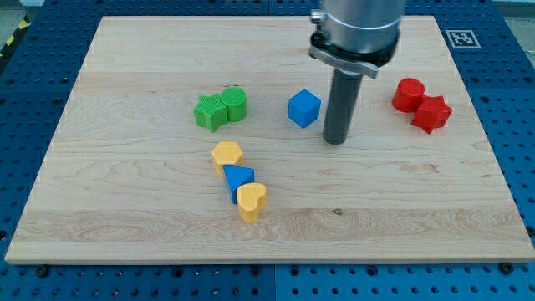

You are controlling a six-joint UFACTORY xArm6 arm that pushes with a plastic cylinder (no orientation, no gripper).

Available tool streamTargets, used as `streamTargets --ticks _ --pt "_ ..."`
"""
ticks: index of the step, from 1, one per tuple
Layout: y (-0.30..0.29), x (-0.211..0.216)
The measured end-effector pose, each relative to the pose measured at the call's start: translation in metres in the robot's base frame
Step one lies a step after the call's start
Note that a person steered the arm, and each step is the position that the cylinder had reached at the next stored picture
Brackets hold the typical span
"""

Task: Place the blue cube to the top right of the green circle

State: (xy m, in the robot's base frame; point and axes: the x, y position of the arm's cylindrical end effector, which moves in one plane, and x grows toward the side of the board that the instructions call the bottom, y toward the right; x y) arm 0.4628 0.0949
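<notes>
My tip (335, 140) rests on the wooden surface (125, 209); there is no gripper on this arm, only the dark rod, so nothing opens, closes or holds. The blue cube (304, 109) lies just beside the tip at about ten o'clock, close but seemingly not touching, one corner turned toward the view's bottom. Further out along nine o'clock sits the green circle (236, 103), pressed against a green star (211, 112) on its far side. The cube is thus right of the circle at nearly the same height, a clear gap between them. I judge the coming push turns on this: the tip stands at the cube's four o'clock side, so driving toward ten or eleven o'clock would carry the cube up and nearer the circle's top right.
</notes>
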Motion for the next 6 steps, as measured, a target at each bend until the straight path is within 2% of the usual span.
streamTargets --ticks 1,3,4,5,6 --pt "-0.002 -0.026" --pt "-0.099 -0.056" --pt "-0.097 -0.060" --pt "-0.048 -0.021" --pt "-0.033 0.031"
